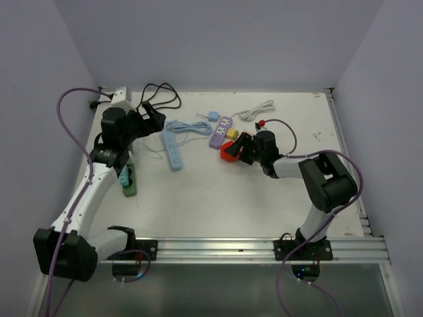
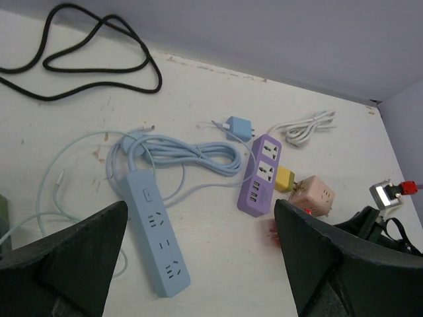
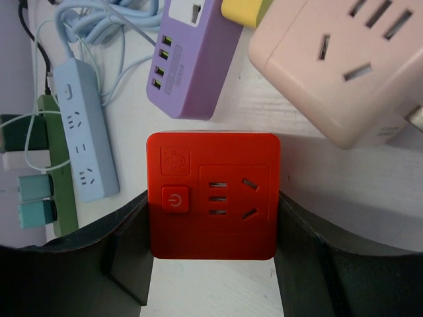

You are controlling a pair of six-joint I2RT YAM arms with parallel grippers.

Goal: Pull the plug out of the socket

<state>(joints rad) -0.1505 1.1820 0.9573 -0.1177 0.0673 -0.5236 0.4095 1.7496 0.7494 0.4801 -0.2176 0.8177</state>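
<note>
My right gripper (image 1: 238,149) (image 3: 213,198) is opening around a red socket cube (image 3: 213,195), its fingers at the cube's two sides; the cube's face shows a power button and empty slots. In the top view the red cube (image 1: 230,153) sits just in front of a purple power strip (image 1: 221,131) (image 3: 195,59). A yellow plug (image 2: 285,178) (image 3: 246,10) sits in the strip's side, with a pink socket cube (image 2: 312,195) (image 3: 344,59) against it. My left gripper (image 1: 153,113) (image 2: 200,218) is open and empty, above a blue power strip (image 2: 155,238).
A green power strip (image 1: 129,178) with teal plugs (image 3: 34,198) lies at the left. The blue strip's coiled cable (image 2: 192,155), a light blue plug (image 2: 238,127), a white cable (image 2: 304,127) and a black cable (image 2: 86,53) lie at the back. Walls enclose the table.
</note>
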